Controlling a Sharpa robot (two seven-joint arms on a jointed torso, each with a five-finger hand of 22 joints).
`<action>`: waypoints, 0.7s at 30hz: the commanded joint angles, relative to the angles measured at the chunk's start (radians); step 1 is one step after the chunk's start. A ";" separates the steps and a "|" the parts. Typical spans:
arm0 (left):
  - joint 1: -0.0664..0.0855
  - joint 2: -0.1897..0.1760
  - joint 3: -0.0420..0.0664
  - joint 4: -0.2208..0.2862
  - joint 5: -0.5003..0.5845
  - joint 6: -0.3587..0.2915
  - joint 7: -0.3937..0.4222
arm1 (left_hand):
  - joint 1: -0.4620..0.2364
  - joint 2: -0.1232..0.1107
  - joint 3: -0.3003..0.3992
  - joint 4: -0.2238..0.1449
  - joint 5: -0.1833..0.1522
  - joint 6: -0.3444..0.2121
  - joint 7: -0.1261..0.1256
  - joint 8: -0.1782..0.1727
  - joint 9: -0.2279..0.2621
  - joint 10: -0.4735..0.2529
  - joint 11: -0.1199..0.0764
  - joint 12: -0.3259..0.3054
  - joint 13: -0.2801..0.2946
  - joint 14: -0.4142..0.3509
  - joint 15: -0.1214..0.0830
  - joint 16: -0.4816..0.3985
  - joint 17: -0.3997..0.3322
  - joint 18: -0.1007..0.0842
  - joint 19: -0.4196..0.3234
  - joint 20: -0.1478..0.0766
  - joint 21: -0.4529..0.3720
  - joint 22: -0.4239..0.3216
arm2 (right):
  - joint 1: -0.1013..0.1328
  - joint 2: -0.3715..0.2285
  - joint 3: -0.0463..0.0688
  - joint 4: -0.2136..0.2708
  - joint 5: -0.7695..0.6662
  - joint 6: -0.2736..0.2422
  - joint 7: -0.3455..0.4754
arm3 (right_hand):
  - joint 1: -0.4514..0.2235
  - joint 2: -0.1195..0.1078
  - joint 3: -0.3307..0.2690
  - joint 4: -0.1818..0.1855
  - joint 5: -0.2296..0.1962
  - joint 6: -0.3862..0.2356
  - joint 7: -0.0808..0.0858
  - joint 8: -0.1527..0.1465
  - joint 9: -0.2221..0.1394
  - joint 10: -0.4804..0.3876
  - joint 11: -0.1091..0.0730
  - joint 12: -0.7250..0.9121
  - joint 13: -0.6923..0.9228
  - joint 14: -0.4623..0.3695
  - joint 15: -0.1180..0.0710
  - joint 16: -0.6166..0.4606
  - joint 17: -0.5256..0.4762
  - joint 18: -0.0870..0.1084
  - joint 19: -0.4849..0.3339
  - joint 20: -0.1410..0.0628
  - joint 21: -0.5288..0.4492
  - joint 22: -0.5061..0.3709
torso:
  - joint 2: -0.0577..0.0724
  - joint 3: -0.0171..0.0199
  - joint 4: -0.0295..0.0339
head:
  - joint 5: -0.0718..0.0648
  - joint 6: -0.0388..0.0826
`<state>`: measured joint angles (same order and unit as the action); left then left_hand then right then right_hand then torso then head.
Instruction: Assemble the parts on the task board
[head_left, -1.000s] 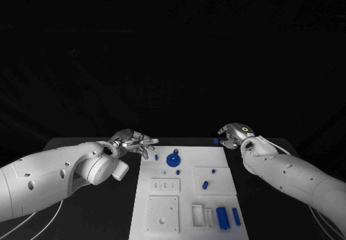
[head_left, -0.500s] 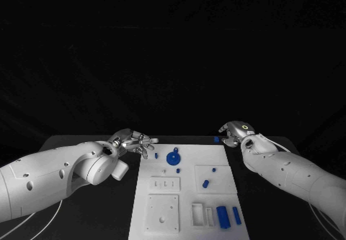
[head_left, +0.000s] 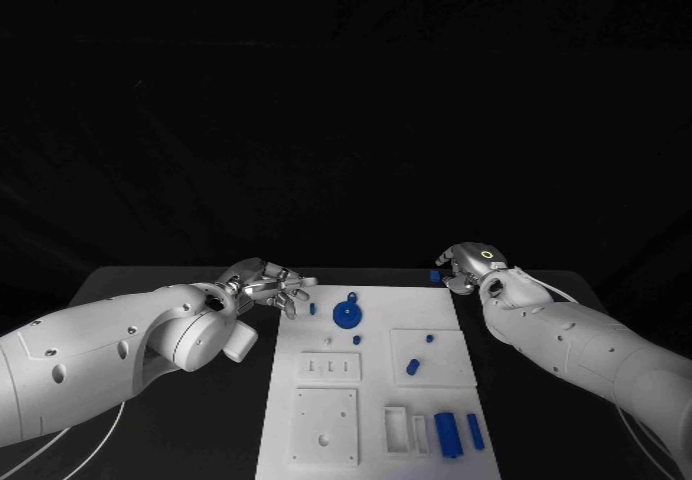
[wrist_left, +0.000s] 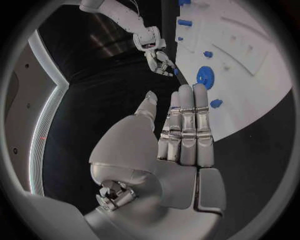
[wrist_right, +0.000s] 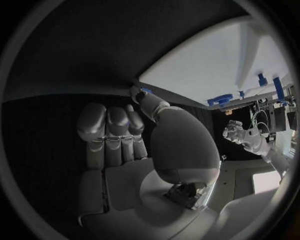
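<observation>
The white task board (head_left: 378, 400) is lying lengthwise in the middle of the black table (head_left: 159, 285), its long axis running away from the robot, with bare table showing along both long sides. The left hand (head_left: 268, 283) is hovering just off the board's far left corner with its fingers apart, holding nothing; in the left wrist view they are lying straight and side by side. The right hand (head_left: 472, 267) is sitting just off the far right corner, fingers curled, beside a small blue part (head_left: 434, 276) at that edge; I cannot tell whether it is holding it. A blue gear (head_left: 346, 317) is lying flat near the far end, and two blue cylinders (head_left: 459, 434) are lying lengthwise near the front right. Since a second ago, both hands are staying almost where they were.
</observation>
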<state>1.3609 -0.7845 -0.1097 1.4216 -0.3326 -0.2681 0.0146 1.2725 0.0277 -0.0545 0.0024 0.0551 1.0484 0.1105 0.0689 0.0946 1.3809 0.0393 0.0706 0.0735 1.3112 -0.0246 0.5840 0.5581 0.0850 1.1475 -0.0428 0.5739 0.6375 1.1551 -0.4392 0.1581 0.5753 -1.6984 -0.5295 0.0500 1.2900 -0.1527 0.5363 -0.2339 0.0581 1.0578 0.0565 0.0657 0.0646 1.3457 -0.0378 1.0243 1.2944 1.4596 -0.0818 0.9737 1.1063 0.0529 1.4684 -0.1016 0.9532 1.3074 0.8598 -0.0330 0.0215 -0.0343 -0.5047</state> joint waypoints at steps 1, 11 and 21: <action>0.001 0.003 0.002 0.002 -0.004 0.016 0.011 | 0.004 0.002 0.000 -0.007 -0.005 -0.006 0.003 -0.004 -0.001 -0.008 0.001 -0.005 -0.002 0.004 0.005 -0.005 0.001 -0.010 0.006 0.002 -0.003 0.001 | 0.001 0.004 -0.006 -0.006 -0.018 -0.015 0.006 | 0.004 -0.004 -0.010 0.000 -0.006 0.001 -0.001 -0.003 0.001 0.004 -0.002 0.006 0.001 0.001 -0.006 0.006 0.001 -0.012 0.023 -0.007 0.006 0.129 | 0.005 -0.0019 0.0011 | -0.001 0.001; 0.001 0.004 0.003 0.001 -0.004 0.019 0.009 | 0.004 0.003 -0.001 -0.007 -0.004 -0.006 0.003 -0.004 -0.001 -0.010 0.001 -0.005 -0.002 0.004 0.005 -0.006 0.001 -0.010 0.007 0.002 -0.006 0.004 | 0.002 0.007 -0.014 -0.007 -0.005 -0.041 0.024 | 0.013 -0.004 -0.045 0.011 -0.010 -0.015 -0.004 -0.003 0.000 0.007 -0.006 0.000 0.002 0.000 -0.011 0.004 0.006 -0.016 0.023 -0.015 0.005 0.129 | 0.004 -0.0026 -0.0003 | 0.001 -0.002; 0.002 0.001 0.003 0.001 -0.004 0.017 0.003 | 0.006 0.005 -0.002 -0.007 -0.004 -0.006 0.003 -0.004 -0.001 -0.010 0.001 -0.005 -0.002 0.004 0.005 -0.006 0.002 -0.010 0.007 0.002 -0.008 0.006 | 0.004 0.000 -0.016 0.022 0.000 -0.012 0.039 | 0.020 -0.005 -0.053 0.008 -0.010 -0.019 -0.008 -0.003 0.000 0.007 -0.009 -0.005 0.004 0.001 -0.013 0.001 0.008 -0.018 0.022 -0.016 0.003 0.129 | 0.006 -0.0018 -0.0026 | 0.004 -0.003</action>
<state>1.3616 -0.7841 -0.1074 1.4215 -0.3335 -0.2638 0.0128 1.2725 0.0277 -0.0545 0.0025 0.0551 1.0484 0.1105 0.0689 0.0946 1.3773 0.0429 0.0706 0.0726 1.3112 -0.0246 0.5840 0.5592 0.0851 1.1474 -0.0428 0.5688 0.6428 1.1584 -0.4378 0.1425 0.5921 -1.6958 -0.5578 0.0713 1.3033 -0.1578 0.4883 -0.2250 0.0535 1.0437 0.0486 0.0657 0.0647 1.3493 -0.0413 1.0243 1.2970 1.4588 -0.0889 0.9737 1.1131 0.0531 1.4649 -0.1125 0.9532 1.3073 0.8643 -0.0352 0.0198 -0.0306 -0.5070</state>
